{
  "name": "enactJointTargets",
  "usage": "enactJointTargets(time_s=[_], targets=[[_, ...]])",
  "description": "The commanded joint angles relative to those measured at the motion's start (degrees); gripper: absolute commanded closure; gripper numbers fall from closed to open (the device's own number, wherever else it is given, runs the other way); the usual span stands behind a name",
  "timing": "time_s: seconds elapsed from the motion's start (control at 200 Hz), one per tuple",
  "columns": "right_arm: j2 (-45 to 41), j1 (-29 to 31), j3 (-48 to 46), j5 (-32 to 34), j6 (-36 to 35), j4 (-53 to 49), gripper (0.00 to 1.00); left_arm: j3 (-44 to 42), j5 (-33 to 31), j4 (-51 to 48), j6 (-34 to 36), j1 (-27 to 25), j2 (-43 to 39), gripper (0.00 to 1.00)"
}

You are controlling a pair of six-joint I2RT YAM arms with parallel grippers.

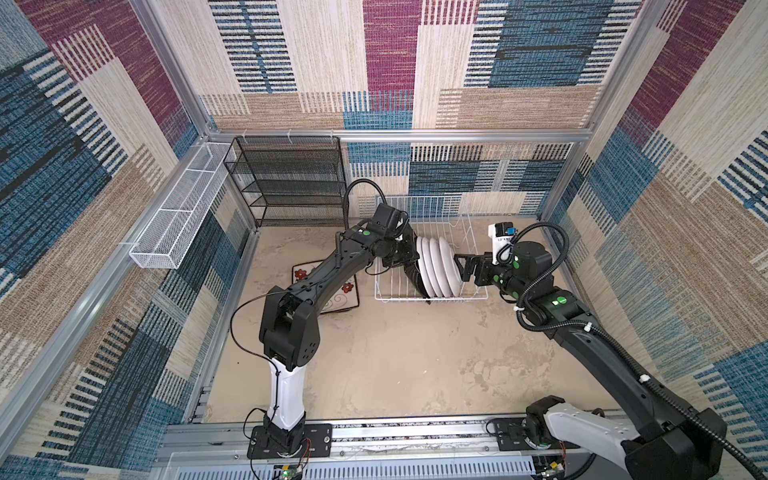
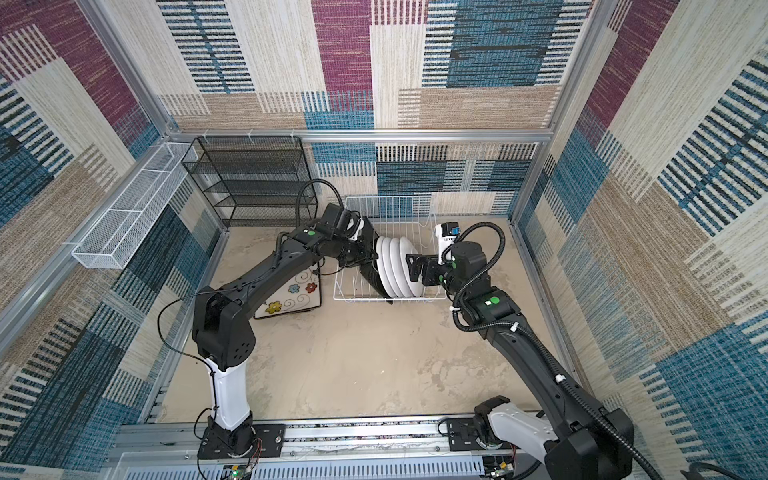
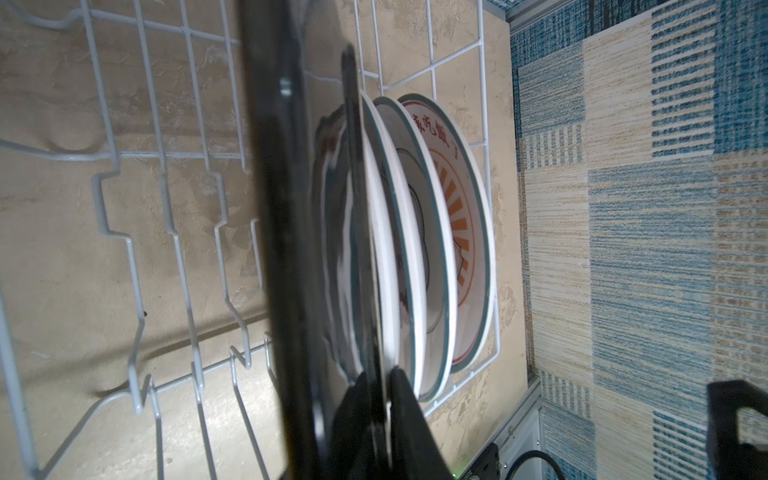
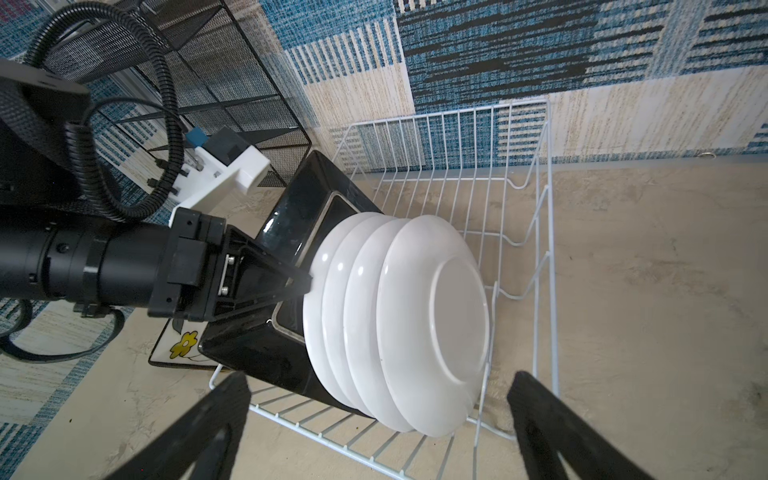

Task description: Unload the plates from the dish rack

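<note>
Right wrist view suggests the unloading has barely begun: one floral plate (image 4: 183,345) lies on the table (image 4: 623,291) behind the left gripper (image 4: 306,286). Four round plates (image 4: 415,311) and a black-backed square plate (image 4: 299,187) stand in the dish rack (image 4: 552,249). Left jaws pinch that square plate's edge. The right gripper (image 1: 460,269) gapes wide and empty, with the round plates just ahead.

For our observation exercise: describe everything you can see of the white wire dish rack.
The dish rack is white wire, rectangular, with flared sides and bent upright tines along its base. It stands on the beige table beside the black mesh shelf. Four round white plates and a black square plate stand on edge toward its near end. The left gripper reaches in, seemingly closed on the square plate's edge; the right gripper hangs open facing the plates.
</note>
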Motion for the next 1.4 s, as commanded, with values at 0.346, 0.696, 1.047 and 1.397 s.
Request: enactJointTargets(time_s=[0.346,0.696,1.047,1.397], targets=[[-1.3,-0.1,-0.5,0.6,0.2,2.3,0.01,-0.2,-0.5,0.3,-2.6,0.0,-1.0,1.00],[-1.1,0.0,-0.9,0.5,-0.2,3.1,0.01,-5.1,-2.8,7.1,-9.9,-1.8,-4.2,1.00],[-0.9,-0.1,-0.8,0.3,-0.5,3.1,0.01,-4.3,-3.9,7.1,-9.4,-2.0,-5.9,1.00],[-1.8,-0.3,-1.0,0.5,-0.5,3.4,0.01,-3.4,-4.2,5.6,-7.7,-2.0,-7.9,1.00]])
